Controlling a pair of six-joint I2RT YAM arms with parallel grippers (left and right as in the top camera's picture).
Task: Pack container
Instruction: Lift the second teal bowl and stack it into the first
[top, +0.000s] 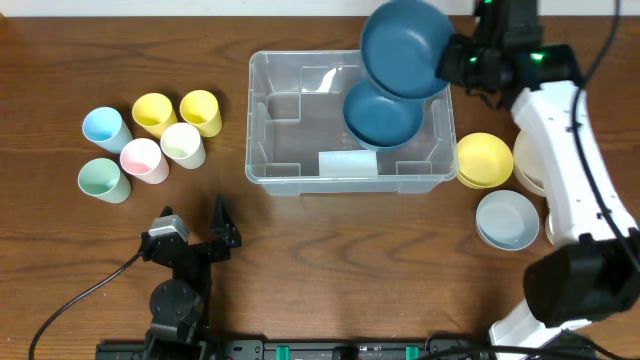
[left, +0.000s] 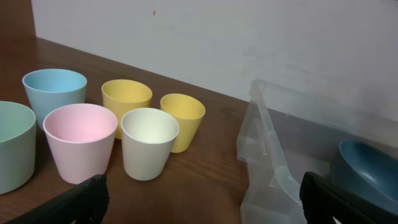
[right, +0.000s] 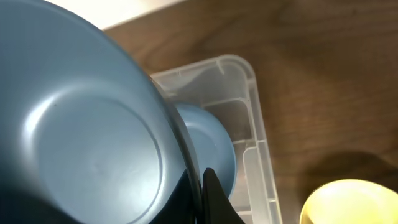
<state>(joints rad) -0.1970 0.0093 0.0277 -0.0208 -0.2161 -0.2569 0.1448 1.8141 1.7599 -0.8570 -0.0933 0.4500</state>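
The clear plastic container (top: 262, 120) stands mid-table; it also shows in the left wrist view (left: 261, 149) and the right wrist view (right: 258, 124). A dark blue bowl (top: 382, 112) lies inside its right half. My right gripper (top: 450, 60) is shut on the rim of a second dark blue bowl (top: 405, 45), held tilted above the container's far right corner; in the right wrist view the fingers (right: 202, 193) pinch that bowl's rim (right: 81, 143). My left gripper (top: 195, 235) is open and empty at the front left, well above the table (left: 199, 202).
Several pastel cups (top: 150, 140) stand in a cluster left of the container. A yellow bowl (top: 484, 160), a pale blue bowl (top: 507, 220) and a cream bowl (top: 527, 165) sit to its right. A white label (top: 348, 162) lies in the container.
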